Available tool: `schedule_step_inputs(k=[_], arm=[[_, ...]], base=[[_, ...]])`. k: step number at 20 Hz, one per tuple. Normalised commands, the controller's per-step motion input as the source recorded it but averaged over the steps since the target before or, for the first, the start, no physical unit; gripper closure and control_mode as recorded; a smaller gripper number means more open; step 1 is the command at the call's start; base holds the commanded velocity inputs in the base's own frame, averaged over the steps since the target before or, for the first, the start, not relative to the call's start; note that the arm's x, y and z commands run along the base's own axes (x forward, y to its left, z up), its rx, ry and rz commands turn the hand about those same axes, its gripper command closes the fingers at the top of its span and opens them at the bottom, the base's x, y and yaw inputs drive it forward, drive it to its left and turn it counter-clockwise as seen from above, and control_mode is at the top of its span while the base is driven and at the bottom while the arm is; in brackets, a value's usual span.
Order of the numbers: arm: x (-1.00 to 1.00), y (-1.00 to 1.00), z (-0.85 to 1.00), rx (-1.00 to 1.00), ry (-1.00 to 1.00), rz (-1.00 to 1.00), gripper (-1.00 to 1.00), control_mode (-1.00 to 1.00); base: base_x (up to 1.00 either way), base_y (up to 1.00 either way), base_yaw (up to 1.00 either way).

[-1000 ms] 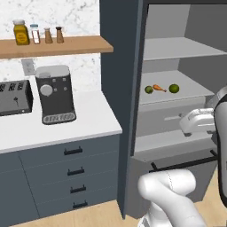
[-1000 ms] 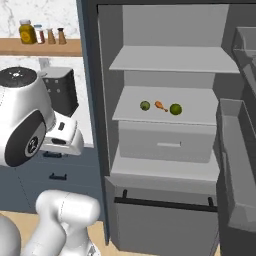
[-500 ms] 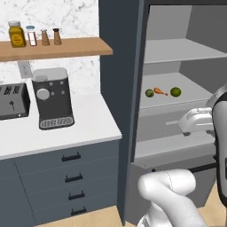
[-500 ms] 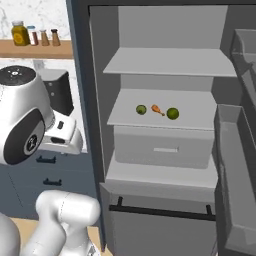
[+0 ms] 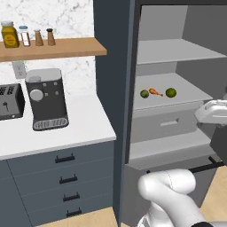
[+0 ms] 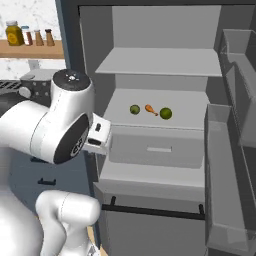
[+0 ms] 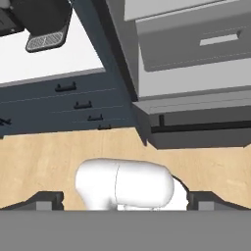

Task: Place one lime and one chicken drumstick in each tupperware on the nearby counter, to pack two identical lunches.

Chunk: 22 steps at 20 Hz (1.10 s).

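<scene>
From the left base view I see the open fridge, with two limes (image 5: 144, 93) (image 5: 170, 92) and a chicken drumstick (image 5: 155, 91) between them on its middle shelf; the bench (image 5: 84, 124) carries a coffee machine (image 5: 46, 99) and toaster (image 5: 9, 102).

The right base view puts my arm before the fridge, presumably lining up a reach.

The hand view looks down at floor and drawers; I cannot tell whether my hand is released or clenched.

Even, soft rendered light; faint shadows, no glare.
</scene>
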Motion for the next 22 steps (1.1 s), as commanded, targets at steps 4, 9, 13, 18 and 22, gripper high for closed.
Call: schedule_step_inputs(k=[4,9,13,18,22], arm=[[0.38,-0.89,0.00,0.05,0.00,0.07,-1.00,-1.00],[0.43,-0.60,0.00,-0.04,-0.02,0.05,-1.00,-1.00],[0.46,-0.45,-0.15,-0.02,-0.14,0.00,-1.00,-1.00],[0.86,-0.07,-0.14,-0.03,-0.14,0.00,-1.00,-1.00],[1.00,0.12,-0.19,-0.04,-0.09,-0.03,-1.00,-1.00]], base=[[0.00,0.00,0.00],[0.00,0.00,0.00],[0.00,0.00,0.00],[0.00,0.00,0.00],[0.00,0.00,0.00]])
